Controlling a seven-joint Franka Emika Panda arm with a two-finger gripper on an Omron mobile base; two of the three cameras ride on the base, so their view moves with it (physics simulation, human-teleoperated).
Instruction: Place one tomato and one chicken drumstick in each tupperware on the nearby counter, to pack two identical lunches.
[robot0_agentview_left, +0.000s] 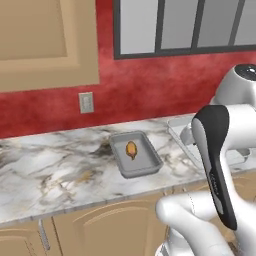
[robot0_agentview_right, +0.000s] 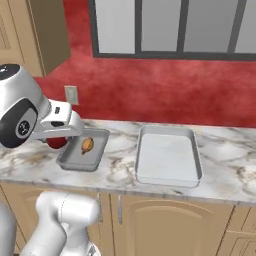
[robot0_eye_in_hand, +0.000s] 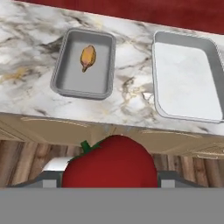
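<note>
Marbled white-grey counter (robot0_eye_in_hand: 127, 87) carries two grey trays: brownish drumstick (robot0_eye_in_hand: 87, 57) at eleven o'clock; gripper (robot0_eye_in_hand: 109, 180) fingers clamp round red tomato (robot0_eye_in_hand: 110, 162).

red tomato (robot0_eye_in_hand: 110, 162) between the fingertips, brownish drumstick (robot0_eye_in_hand: 87, 57) lying in grey tupperware (robot0_eye_in_hand: 60, 74) on marble counter (robot0_eye_in_hand: 127, 83)

Behind the bench you see a red wall (robot0_agentview_left: 150, 80) with a pale outlet plate (robot0_agentview_left: 86, 102) on it. A dark-framed window (robot0_agentview_right: 165, 27) sits above, and a tan wall cupboard (robot0_agentview_left: 47, 42) hangs to its left. Below the bench runs a wood-plank floor (robot0_eye_in_hand: 26, 157).
</note>
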